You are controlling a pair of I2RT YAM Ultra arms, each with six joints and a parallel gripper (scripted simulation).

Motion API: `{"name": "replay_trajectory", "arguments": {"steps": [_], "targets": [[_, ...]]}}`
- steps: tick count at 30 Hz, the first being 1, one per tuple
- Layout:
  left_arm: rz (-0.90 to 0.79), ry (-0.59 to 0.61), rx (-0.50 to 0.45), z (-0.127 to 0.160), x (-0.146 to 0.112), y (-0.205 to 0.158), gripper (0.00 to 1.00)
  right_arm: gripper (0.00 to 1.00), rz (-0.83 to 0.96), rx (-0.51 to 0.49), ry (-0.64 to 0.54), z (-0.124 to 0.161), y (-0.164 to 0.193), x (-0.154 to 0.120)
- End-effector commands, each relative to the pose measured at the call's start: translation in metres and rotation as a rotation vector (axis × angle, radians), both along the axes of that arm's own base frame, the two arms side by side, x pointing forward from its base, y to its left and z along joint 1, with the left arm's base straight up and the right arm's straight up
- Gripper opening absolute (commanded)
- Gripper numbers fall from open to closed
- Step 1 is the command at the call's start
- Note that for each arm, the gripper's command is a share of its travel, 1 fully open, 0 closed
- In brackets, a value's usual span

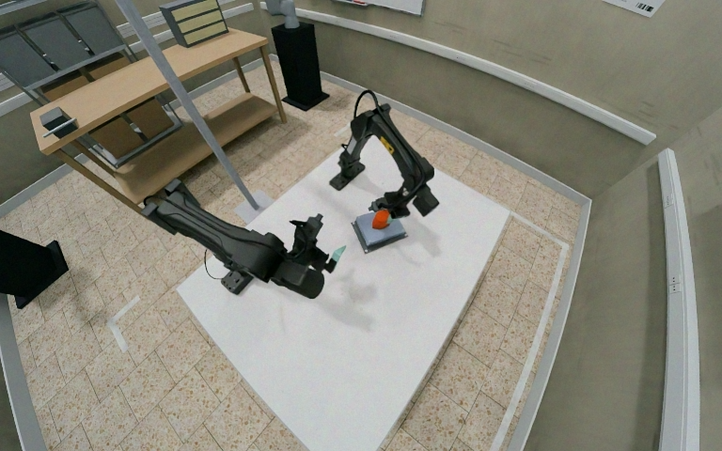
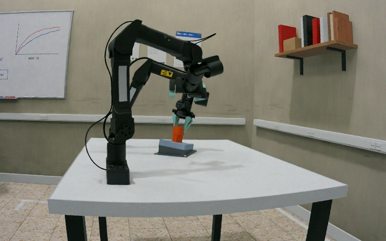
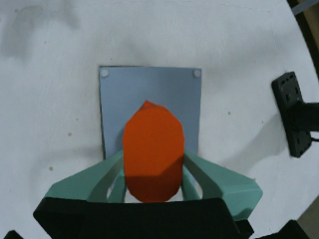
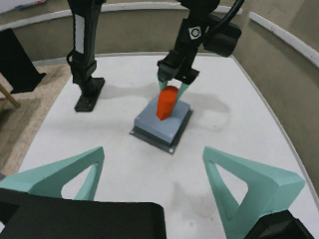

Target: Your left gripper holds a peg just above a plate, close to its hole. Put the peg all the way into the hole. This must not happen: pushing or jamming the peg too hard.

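Observation:
The orange-red peg [image 1: 380,219] [image 2: 178,134] [image 3: 154,144] [image 4: 166,105] is held nearly upright over the blue-grey plate [image 1: 363,228] [image 2: 170,149] [image 3: 114,92] [image 4: 151,125], a raised block on a dark base. Its lower end is at or very close to the plate's top face. The hole is hidden behind the peg, and I cannot tell whether the tip is inside it. My left gripper [image 2: 179,128] [image 3: 153,151] is shut on the peg's upper part, one teal finger on each side. My right gripper [image 2: 185,98] [image 4: 155,151] is open and empty, away from the plate.
Both arms stand on the white table [image 1: 394,318] [image 2: 199,182]. The right arm's wrist [image 1: 301,276] hangs above the table, to the side of the plate. In the left wrist view, the left arm's black base [image 3: 291,115] stands at the right.

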State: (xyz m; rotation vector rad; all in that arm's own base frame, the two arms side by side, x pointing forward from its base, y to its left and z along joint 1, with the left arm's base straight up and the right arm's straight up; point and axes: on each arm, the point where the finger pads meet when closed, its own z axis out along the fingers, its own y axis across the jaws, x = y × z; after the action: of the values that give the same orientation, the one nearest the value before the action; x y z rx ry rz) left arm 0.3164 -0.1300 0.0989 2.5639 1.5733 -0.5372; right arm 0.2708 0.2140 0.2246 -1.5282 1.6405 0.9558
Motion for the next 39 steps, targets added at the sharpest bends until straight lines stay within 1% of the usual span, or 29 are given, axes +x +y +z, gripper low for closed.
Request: {"name": "replay_trajectory", "arguments": {"steps": [1,4,9,10,11,20,24,32,35,39], "targets": [[0.023,-0.015,-0.010,0.012,-0.001,-0.001,0.40,1.00,0.021,0.035,-0.016,0.016,0.003,-0.002],[0.030,-0.038,-0.015,0.016,0.002,0.000,0.40,1.00,0.021,0.035,-0.016,0.016,0.003,-0.002],[0.034,-0.041,-0.026,0.016,0.004,-0.002,0.40,1.00,0.021,0.035,-0.016,0.016,0.003,-0.002],[0.030,-0.041,-0.027,0.016,0.003,-0.001,0.40,1.00,0.021,0.035,-0.016,0.016,0.003,-0.002],[0.022,-0.017,-0.013,0.008,0.002,-0.001,0.40,1.00,0.021,0.035,-0.016,0.016,0.003,-0.002],[0.030,-0.022,-0.024,0.007,0.005,0.000,0.40,1.00,0.021,0.035,-0.016,0.016,0.003,-0.002],[0.030,-0.005,-0.022,0.006,0.001,0.001,0.40,1.00,0.021,0.035,-0.016,0.016,0.003,-0.002],[0.024,-0.017,-0.017,0.008,0.003,0.000,0.40,1.00,0.021,0.035,-0.016,0.016,0.003,-0.002],[0.010,-0.012,-0.008,0.002,0.004,-0.001,0.40,1.00,0.021,0.035,-0.016,0.016,0.003,-0.002],[0.010,-0.017,-0.020,0.004,0.002,-0.003,0.40,1.00,0.021,0.035,-0.016,0.016,0.003,-0.002]]}}
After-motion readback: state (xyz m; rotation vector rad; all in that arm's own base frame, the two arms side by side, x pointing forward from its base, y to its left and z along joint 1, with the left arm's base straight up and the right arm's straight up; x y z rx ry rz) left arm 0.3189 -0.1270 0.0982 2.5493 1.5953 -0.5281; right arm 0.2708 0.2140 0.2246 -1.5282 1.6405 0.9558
